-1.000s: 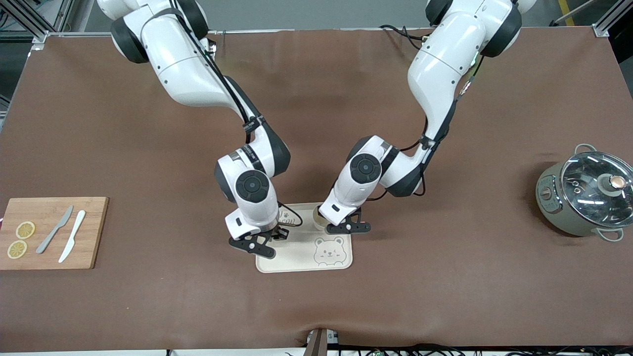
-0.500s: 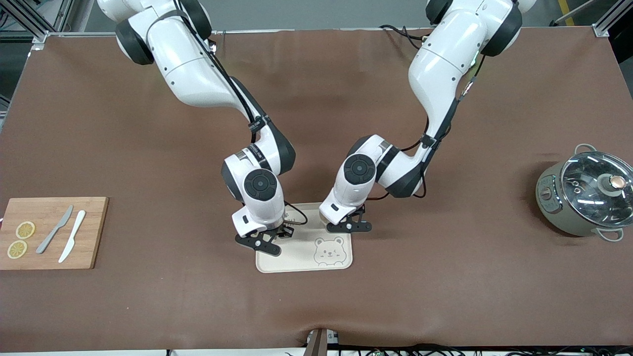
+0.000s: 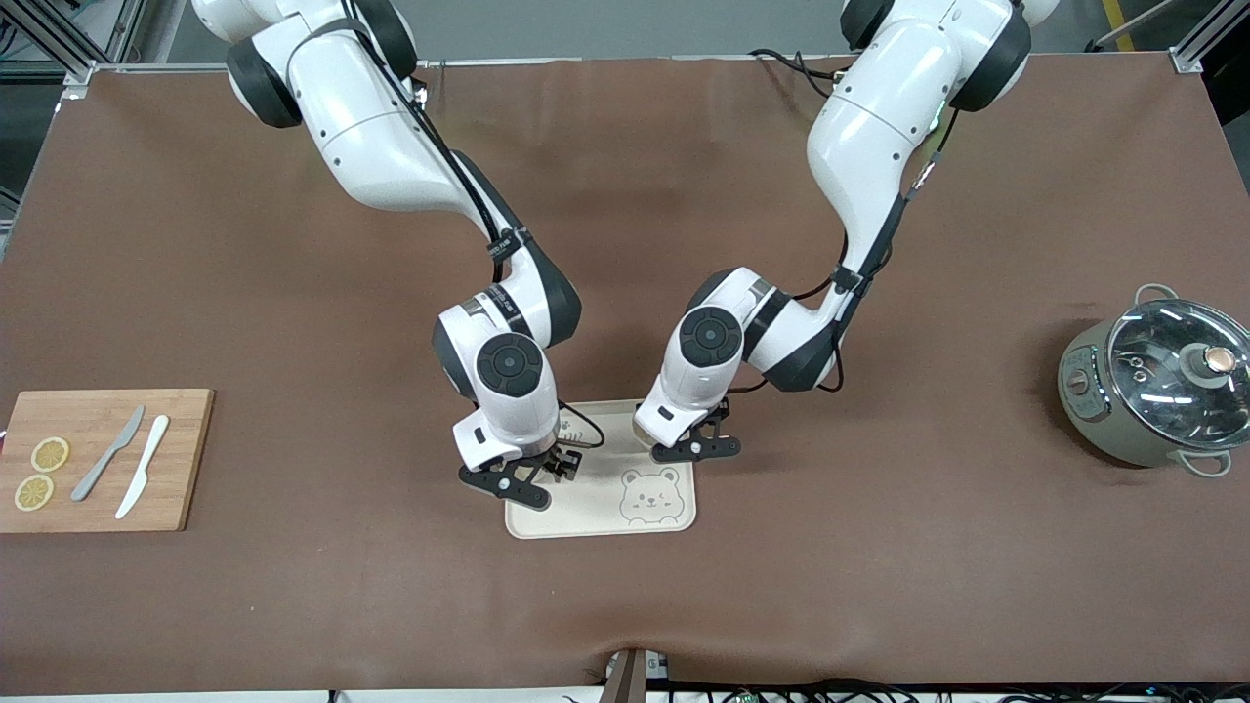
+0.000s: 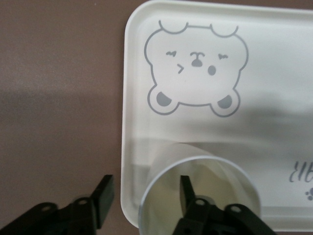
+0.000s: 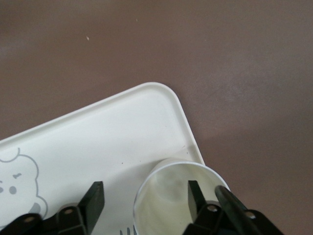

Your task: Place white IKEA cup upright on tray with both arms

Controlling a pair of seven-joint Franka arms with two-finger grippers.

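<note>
The cream tray (image 3: 586, 513) with the bear drawing lies on the brown table near the front camera. Two white cups stand upright on it. One cup (image 4: 205, 196) is at the farther corner toward the left arm's end. The other cup (image 5: 166, 200) is at the edge toward the right arm's end, beside the lettering. My left gripper (image 4: 145, 183) is open, one finger inside its cup and the other outside over the table. My right gripper (image 5: 145, 186) is open, one finger inside its cup and the other over the tray. In the front view both hands (image 3: 693, 447) (image 3: 532, 478) hide the cups.
A wooden cutting board (image 3: 190, 469) with two knives (image 3: 107, 467) and lemon slices (image 3: 49, 454) lies at the right arm's end. A grey-green pot with a glass lid (image 3: 1152, 386) stands at the left arm's end.
The right hand has barely moved. The left hand has shifted slightly and now covers the cup that showed beneath it before.
</note>
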